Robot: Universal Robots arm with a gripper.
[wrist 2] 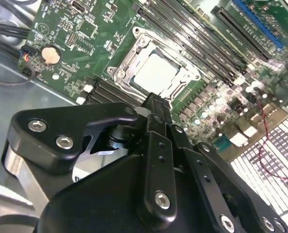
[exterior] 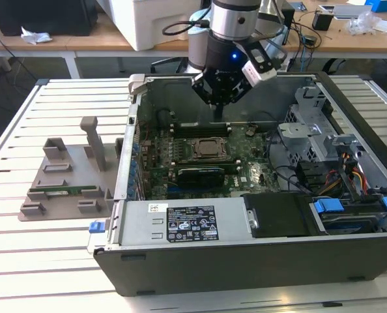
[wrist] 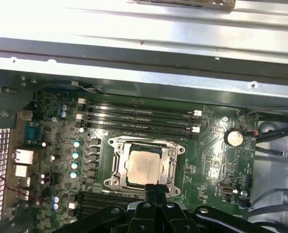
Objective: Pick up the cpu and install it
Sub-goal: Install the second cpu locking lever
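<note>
An open computer case (exterior: 258, 254) of dark grey metal lies on its side on a white slatted table (exterior: 24, 261), its green circuit board (exterior: 180, 171) facing up. The cpu (wrist: 144, 167), a flat square chip with a matte silver-grey metal top, sits in its socket at the middle of the board, ringed by a shiny steel frame (wrist: 117, 162); it also shows in the second wrist view (wrist 2: 157, 74) and, smaller and darker, in the exterior view (exterior: 208, 148). Beside the socket run long narrow black memory slots (wrist: 139, 118) with white end clips, and a round silver coin battery (wrist: 234, 138) lies flat on the board, well apart from the socket. The black, angular tool (exterior: 219, 103) hangs from a glossy round arm, above the board and near the socket; its two fingers (wrist 2: 156, 116) are drawn close together with nothing between them, their tips just short of the cpu's edge in both wrist views. Next to the case, a grey plastic tray (exterior: 63, 189) with upright posts rests on the table.
</note>
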